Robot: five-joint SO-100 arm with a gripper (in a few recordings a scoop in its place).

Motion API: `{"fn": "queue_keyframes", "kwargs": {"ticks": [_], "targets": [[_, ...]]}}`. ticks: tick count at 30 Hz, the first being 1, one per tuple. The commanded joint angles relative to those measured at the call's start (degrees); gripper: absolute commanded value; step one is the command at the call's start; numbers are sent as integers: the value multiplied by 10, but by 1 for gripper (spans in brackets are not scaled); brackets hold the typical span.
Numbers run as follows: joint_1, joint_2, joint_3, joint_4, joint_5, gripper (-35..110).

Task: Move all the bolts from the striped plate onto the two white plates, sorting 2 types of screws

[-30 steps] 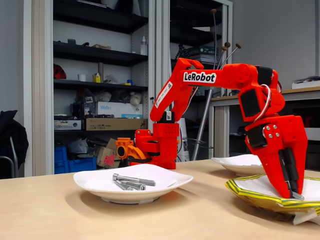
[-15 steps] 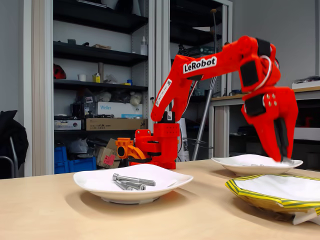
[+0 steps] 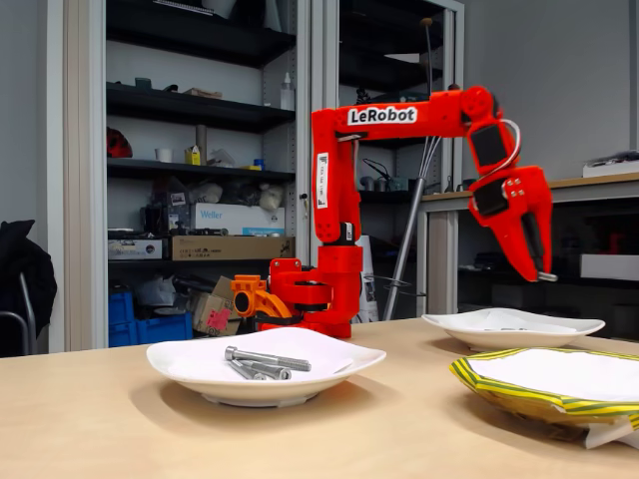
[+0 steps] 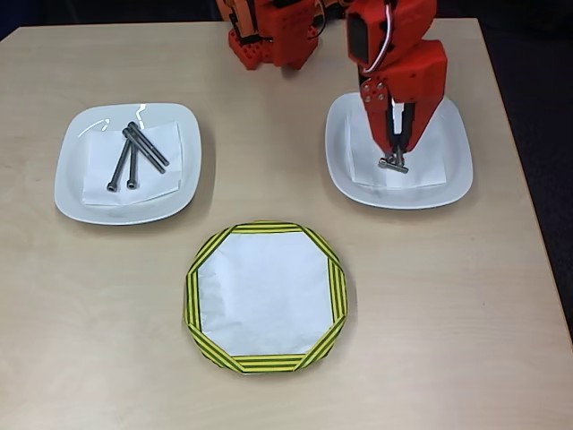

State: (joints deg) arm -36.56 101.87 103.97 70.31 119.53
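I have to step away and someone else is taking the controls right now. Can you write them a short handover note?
End effector: raised above the right white plate in the overhead view, shut on a short bolt.
Left white plate: four long bolts lie on it.
Striped plate: no bolts on it.
Done: long bolts sorted, striped plate cleared.
Left: release the held bolt onto the right plate. Other bolts already lie there, under the arm.

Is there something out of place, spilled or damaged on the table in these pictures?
Nothing stands out. Four long bolts lie together on the left white plate, the striped plate sits flat and bare, and the gripper holds a short bolt above the right white plate. No bolt lies on the table.
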Motion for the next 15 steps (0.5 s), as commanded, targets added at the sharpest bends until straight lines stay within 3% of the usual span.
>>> {"fn": "queue_keyframes", "kwargs": {"ticks": [1,5,10,15], "targets": [[-58,96,78,-10,61,0],[-83,144,121,-5,88,0],[-83,171,165,-54,59,17],[-65,167,171,-79,32,18]]}}
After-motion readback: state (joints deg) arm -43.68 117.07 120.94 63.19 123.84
